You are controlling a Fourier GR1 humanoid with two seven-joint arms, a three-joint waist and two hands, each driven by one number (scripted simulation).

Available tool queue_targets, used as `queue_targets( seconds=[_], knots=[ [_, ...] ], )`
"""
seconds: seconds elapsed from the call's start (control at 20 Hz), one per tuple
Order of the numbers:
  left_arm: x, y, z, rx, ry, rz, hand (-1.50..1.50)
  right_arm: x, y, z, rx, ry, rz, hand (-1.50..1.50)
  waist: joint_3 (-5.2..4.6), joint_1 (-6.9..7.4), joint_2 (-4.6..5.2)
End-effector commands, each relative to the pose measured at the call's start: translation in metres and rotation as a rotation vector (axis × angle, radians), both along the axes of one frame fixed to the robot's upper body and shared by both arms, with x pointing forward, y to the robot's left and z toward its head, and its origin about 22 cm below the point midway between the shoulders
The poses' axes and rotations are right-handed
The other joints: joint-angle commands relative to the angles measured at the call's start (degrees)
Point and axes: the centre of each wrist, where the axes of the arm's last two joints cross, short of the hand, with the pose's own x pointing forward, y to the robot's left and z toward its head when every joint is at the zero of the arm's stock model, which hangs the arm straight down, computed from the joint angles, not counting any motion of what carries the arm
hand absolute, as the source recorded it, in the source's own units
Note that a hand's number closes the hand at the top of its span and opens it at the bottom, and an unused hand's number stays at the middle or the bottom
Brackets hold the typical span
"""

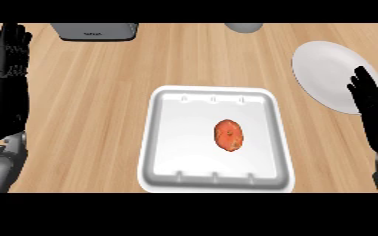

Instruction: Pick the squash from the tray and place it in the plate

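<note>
An orange-red squash [229, 135] lies near the middle of the white tray [166, 130] on the wooden counter. To the tray's upper right sits the white plate [325, 72], bare, cut off by the view's right edge. My right hand [364, 96] is open at the right edge, fingers up, overlapping the plate's lower right part and well apart from the squash. At the left edge my left hand [13, 55] rests open with fingers up, far from the tray.
A grey appliance [96, 31] stands at the counter's back left. A grey rounded object [244, 27] shows at the back, right of centre. Bare wood lies between the tray and the plate.
</note>
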Motion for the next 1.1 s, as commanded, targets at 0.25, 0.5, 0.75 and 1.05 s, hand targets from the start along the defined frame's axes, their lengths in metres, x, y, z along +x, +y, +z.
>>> queue_targets(
  seconds=[0.25, 0.5, 0.75, 1.05],
  knots=[
    [-0.019, -0.024, -0.082, -0.161, 0.428, -0.136, 0.00, 0.019, 0.185, 0.016, 0.278, -0.049, 0.637, 1.50, 0.44, 5.89, 3.98],
    [-0.044, 0.001, -0.123, -0.226, 0.575, -0.142, 0.00, -0.010, 0.223, -0.020, 0.076, -0.310, 0.396, -1.50, 0.59, 2.01, 2.61],
    [-0.042, 0.014, -0.125, -0.254, 0.577, -0.145, 0.00, -0.039, 0.257, -0.057, -0.017, -0.415, 0.456, -1.50, 0.65, 0.61, 2.15],
    [-0.039, 0.017, -0.140, -0.242, 0.582, -0.111, 0.00, -0.064, 0.241, -0.048, -0.146, -0.400, 0.314, -1.50, 0.62, 0.11, 2.09]
  ],
)
